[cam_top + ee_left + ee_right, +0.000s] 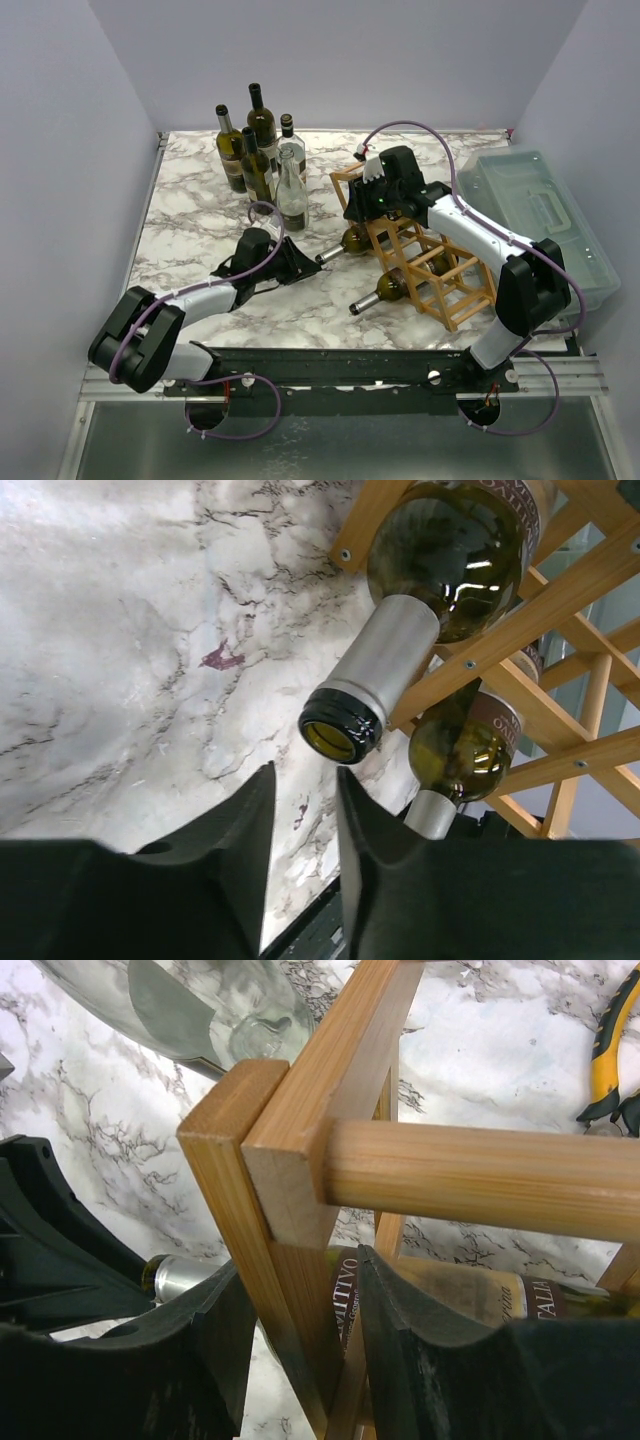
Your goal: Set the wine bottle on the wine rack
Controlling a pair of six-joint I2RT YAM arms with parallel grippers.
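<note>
As the wine bottle [352, 240] lies in the wine rack [425, 262], both arms hover close.
Left of the rack, the left hand [304, 810] sits nearly together, empty, facing the neck; the right hand [300, 1310] straddles a rack stick, jaws apart. Next, probably: retreat.

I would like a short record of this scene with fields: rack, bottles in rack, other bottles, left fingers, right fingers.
rack: wooden wine rack on the marble table
bottles in rack: two, upper bottle and lower bottle, necks pointing left
other bottles: group of upright bottles at the back
left fingers: left gripper just short of the upper bottle's mouth, holding nothing
right fingers: right gripper straddling a rack post
</note>
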